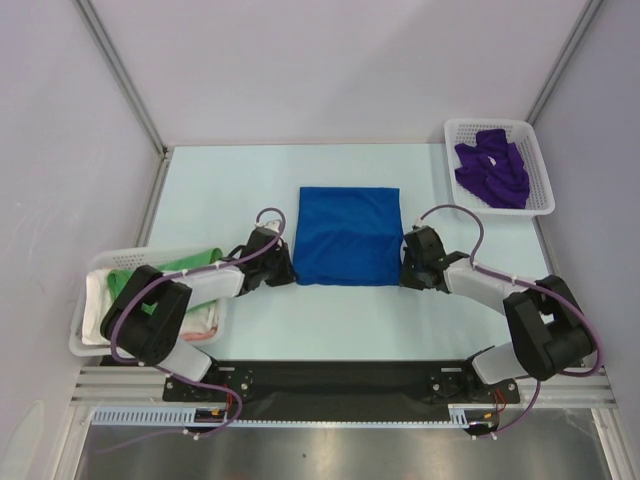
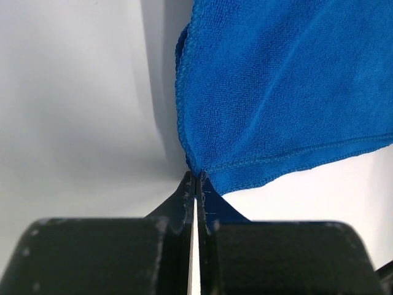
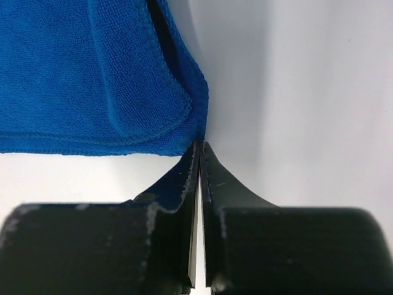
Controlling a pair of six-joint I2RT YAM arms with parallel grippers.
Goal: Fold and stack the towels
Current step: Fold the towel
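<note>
A blue towel lies folded in a rough square at the middle of the table. My left gripper is at its near left corner. In the left wrist view the gripper is shut, with the hemmed corner of the towel pinched at the tips. My right gripper is at the near right corner. In the right wrist view it is shut on the layered corner of the towel. Both corners sit low, close to the table.
A white basket with purple towels stands at the back right. A white basket at the near left holds a green towel and a white one. White walls enclose the table.
</note>
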